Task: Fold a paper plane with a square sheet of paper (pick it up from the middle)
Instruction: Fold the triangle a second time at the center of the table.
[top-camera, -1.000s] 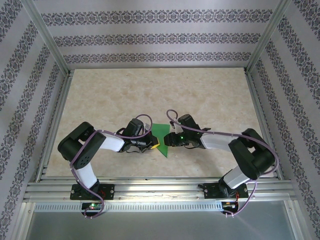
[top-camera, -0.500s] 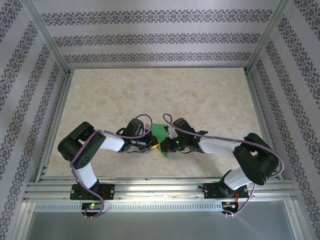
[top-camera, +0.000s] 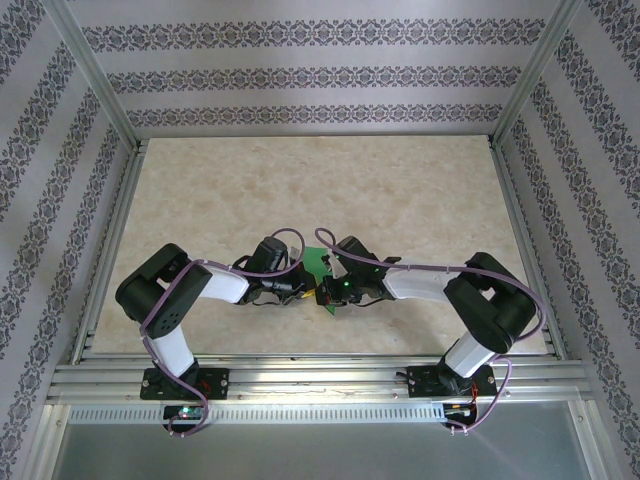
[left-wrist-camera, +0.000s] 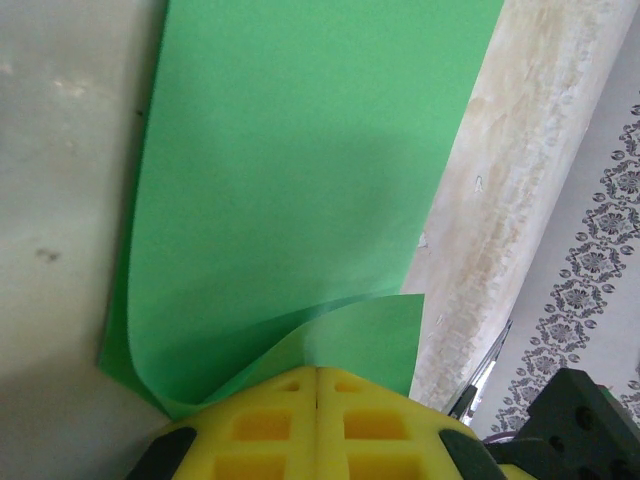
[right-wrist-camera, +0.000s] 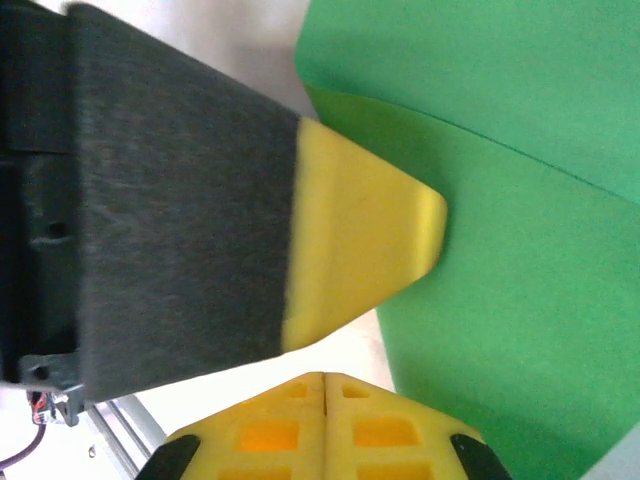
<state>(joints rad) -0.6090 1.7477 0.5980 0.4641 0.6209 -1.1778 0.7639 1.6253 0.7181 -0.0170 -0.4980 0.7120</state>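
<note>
1. Patterned walls (top-camera: 320, 75) close in the cell on three sides. A metal rail (top-camera: 300, 372) runs along the near edge.
2. The beige marbled bench (top-camera: 300, 180) carries the work at its near middle.
3. The left arm (top-camera: 190, 290) and right arm (top-camera: 470, 300) both bend inward, with their wrists almost meeting at near centre.
4. The green sheet of paper (left-wrist-camera: 300, 170) is on the bench between the two hands. Most of it lies flat. The edge nearest the left hand curls up into a loose, rounded flap, not a pressed crease.
5. The left hand (left-wrist-camera: 316, 372) is closed, yellow pads together, tips right at the raised flap. I can't tell if any paper is pinched between them. In the right wrist view its yellow fingertip (right-wrist-camera: 360, 250) pokes against the curved fold.
6. The right hand (right-wrist-camera: 325, 380) is closed, pads together, just beside the paper's edge. I can't tell if it touches the paper.
</note>
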